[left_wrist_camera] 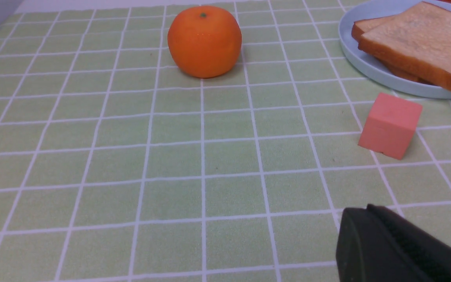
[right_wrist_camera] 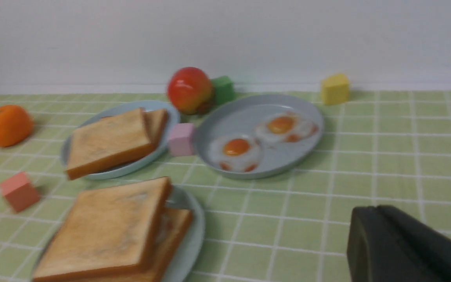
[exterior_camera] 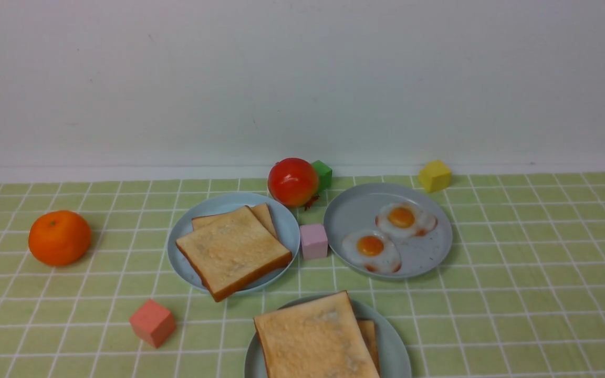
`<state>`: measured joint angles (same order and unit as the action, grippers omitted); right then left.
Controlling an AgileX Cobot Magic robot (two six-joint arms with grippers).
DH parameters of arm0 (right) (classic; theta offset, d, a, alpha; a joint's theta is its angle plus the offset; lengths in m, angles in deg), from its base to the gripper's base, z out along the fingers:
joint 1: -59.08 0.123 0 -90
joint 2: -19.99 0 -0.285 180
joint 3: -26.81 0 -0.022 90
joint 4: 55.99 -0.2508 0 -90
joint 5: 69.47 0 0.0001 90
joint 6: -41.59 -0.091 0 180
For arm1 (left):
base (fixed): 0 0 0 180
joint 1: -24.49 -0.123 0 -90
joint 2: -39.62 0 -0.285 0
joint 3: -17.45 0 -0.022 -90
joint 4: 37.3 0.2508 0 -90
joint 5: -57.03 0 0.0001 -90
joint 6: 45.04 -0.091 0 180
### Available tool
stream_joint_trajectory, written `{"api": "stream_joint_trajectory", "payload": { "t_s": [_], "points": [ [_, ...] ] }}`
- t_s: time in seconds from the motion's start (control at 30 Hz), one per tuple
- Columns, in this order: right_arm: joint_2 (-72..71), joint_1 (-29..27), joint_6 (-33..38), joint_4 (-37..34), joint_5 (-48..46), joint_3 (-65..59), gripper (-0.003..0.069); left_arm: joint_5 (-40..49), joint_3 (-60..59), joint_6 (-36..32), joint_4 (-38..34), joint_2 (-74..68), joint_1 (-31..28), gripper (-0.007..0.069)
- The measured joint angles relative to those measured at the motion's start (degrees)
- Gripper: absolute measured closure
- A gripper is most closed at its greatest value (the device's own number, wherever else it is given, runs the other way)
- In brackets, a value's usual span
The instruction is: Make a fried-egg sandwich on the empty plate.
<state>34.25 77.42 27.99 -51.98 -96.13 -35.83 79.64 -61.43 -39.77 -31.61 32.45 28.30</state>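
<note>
Sandwich looks stacked on the near plate, grippers both out of the way

Nearest, the sandwich (exterior_camera: 315,338) sits on the plate (exterior_camera: 394,349), two toast slices with a pale bit between (probably the egg, can't be confirmed). Toast can be expected light, stiff and a bit springy, best pinched at a crust edge. Left gripper (left_wrist_camera: 401,246) is shut and holds nothing; right gripper (right_wrist_camera: 409,244) likewise. Farther back, two glossy, likely slippery eggs (exterior_camera: 372,250) are left on the grey plate (exterior_camera: 355,210).

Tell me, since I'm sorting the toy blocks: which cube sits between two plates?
The pink cube. It stands between the toast plate and the egg plate; the green, yellow and salmon cubes lie outside that gap.
</note>
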Motion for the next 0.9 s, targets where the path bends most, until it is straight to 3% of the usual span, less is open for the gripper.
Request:
{"api": "stream_joint_trajectory", "payload": {
  "t_s": [0.13,0.3,0.9],
  "points": [
    [-2.16,-8.25,0.0,0.0,2.93,-5.81,0.0629,0.0,0.0,0.0,0.0,0.0,0.0,0.0609],
    [-6.71,-13.03,0.0,-0.07,5.72,-14.46,0.0623,-0.01,0.0,0.0,0.0,0.0,0.0,0.0606],
    [-7.13,-13.69,-1.08,-0.27,3.92,-15.46,0.0606,-0.14,0.0,0.0,0.0,0.05,0.0,0.0591]
  ]
}}
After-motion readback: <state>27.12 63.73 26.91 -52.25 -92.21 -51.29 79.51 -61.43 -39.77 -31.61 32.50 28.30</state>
